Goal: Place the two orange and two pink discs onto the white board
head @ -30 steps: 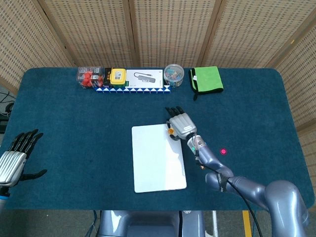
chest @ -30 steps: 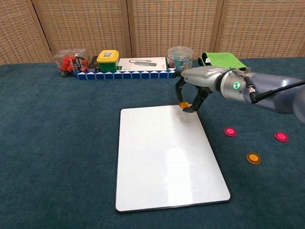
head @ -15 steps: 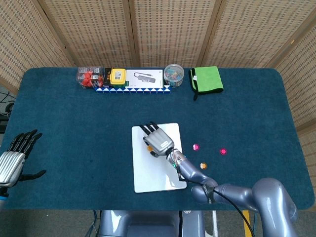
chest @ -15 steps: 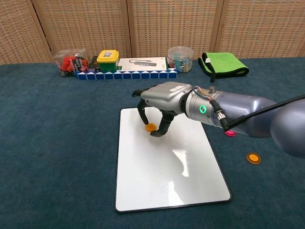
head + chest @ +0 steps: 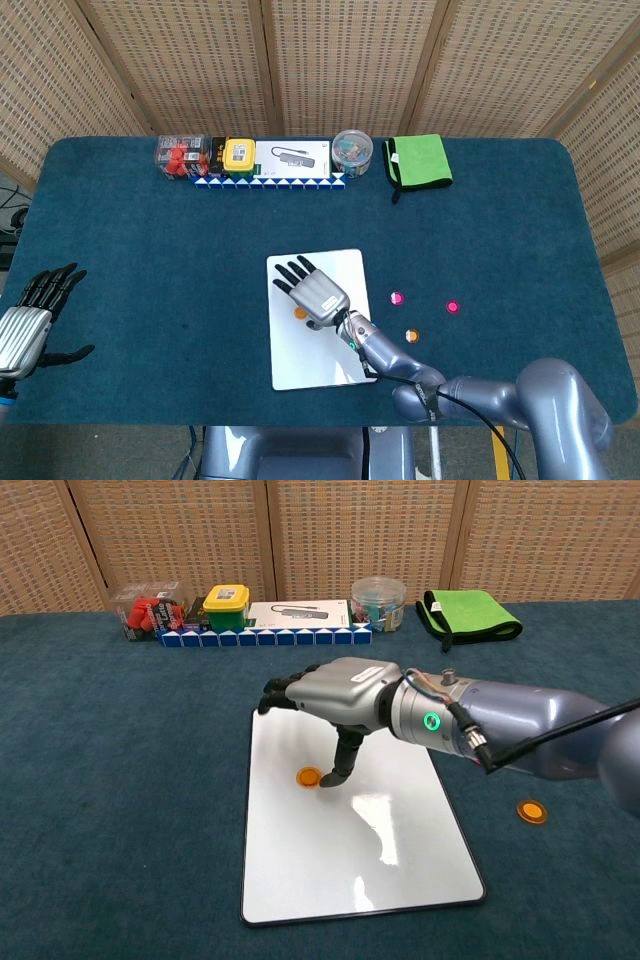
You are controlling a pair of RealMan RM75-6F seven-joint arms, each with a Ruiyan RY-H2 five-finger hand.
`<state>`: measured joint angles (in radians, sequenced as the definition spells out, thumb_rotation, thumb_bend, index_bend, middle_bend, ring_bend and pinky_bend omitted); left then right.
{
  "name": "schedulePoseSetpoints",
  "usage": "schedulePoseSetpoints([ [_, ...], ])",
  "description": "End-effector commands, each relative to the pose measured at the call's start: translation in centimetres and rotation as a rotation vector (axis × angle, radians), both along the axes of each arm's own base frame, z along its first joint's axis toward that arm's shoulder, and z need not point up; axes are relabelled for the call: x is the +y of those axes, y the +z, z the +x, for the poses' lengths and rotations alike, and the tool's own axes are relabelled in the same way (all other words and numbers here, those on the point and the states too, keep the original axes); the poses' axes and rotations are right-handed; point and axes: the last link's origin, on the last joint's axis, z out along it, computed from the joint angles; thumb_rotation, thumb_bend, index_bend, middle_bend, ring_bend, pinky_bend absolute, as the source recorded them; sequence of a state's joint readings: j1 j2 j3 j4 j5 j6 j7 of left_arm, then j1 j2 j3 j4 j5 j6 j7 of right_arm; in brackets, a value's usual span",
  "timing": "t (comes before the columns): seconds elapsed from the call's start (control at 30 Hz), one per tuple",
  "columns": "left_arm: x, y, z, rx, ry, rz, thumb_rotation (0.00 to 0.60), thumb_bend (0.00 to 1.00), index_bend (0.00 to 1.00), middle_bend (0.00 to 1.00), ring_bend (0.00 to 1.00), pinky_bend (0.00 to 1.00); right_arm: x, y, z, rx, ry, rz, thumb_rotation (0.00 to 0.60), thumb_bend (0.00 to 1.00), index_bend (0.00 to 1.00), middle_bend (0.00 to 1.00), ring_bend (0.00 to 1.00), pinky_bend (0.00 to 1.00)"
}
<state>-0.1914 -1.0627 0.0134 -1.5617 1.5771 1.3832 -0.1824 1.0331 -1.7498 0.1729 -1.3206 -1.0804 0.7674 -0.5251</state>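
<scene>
One orange disc lying on white board, released. Right hand hovering above, fingers spread, holding nothing. Second orange disc, two pink discs waiting on cloth at board's 3 o'clock. Left hand idling open.

Your surface is covered in dark teal cloth. The white board lies flat near its front centre. Right of the board, two pink discs and one orange disc lie directly on the cloth. Along the back edge you have small boxes, a clear round tub and a folded green cloth.
</scene>
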Motion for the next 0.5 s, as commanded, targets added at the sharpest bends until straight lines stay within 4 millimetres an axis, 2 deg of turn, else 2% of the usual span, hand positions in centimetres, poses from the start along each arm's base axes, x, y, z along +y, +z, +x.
schedulePoseSetpoints([
  [0.03,0.0,0.0,0.0,-0.002,0.001,0.000,0.600,0.00,0.00,0.00,0.00,0.00,-0.1,1.4,-0.9,0.006,-0.001,-0.024,0.600,0.23,0.08,0.00,0.00,0.00],
  [0.1,0.0,0.0,0.0,-0.003,0.003,-0.002,0.600,0.00,0.00,0.00,0.00,0.00,0.0,2.6,-2.1,0.021,-0.004,-0.040,0.600,0.23,0.09,0.00,0.00,0.00],
  [0.23,0.0,0.0,0.0,-0.004,0.005,-0.006,0.600,0.00,0.00,0.00,0.00,0.00,0.5,4.7,-5.2,0.086,0.021,-0.088,0.600,0.23,0.19,0.00,0.00,0.00],
  [0.37,0.1,-0.1,0.1,-0.004,0.002,-0.011,0.600,0.00,0.00,0.00,0.00,0.00,2.0,6.8,-8.8,0.120,0.016,-0.092,0.600,0.23,0.30,0.00,0.00,0.00],
  [0.5,0.1,-0.2,0.2,-0.003,0.000,-0.014,0.600,0.00,0.00,0.00,0.00,0.00,3.2,8.1,-11.2,0.126,-0.018,-0.077,0.600,0.23,0.34,0.00,0.00,0.00],
])
